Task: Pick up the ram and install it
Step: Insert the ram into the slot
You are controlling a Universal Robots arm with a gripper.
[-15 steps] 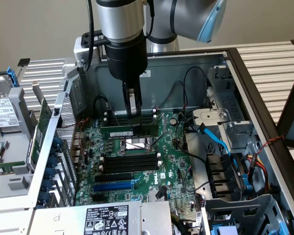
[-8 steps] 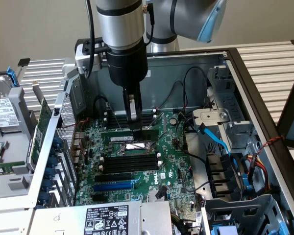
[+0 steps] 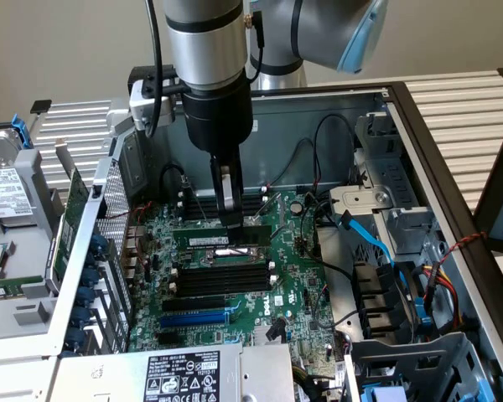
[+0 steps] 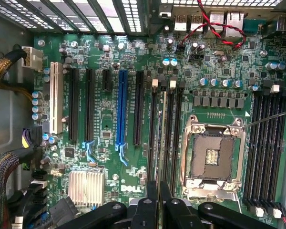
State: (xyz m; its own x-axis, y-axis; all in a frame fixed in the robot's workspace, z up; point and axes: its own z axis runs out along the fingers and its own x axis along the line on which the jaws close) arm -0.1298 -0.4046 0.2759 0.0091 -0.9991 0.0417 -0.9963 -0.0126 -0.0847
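The ram [image 3: 203, 240] is a narrow green stick with a white label, held on edge inside the open computer case, over the motherboard [image 3: 293, 293]. My gripper [image 3: 232, 222] comes straight down from above and is shut on the stick's top edge near its middle. In the wrist view the ram [image 4: 162, 138] is seen edge-on as a thin line running along the black memory slots [image 4: 174, 133] beside the CPU socket [image 4: 212, 152]. The gripper [image 4: 159, 205] has its two black fingers pressed together on it. Whether the stick is seated in a slot I cannot tell.
A second bank of memory slots [image 4: 264, 143] lies on the socket's other side. A larger green card [image 3: 71, 209] stands at the exterior view's left outside the case wall. Blue cables [image 3: 377, 243] and drive bays are at the right. A blue expansion slot [image 4: 121, 109] and heatsink [image 4: 86, 187] sit nearby.
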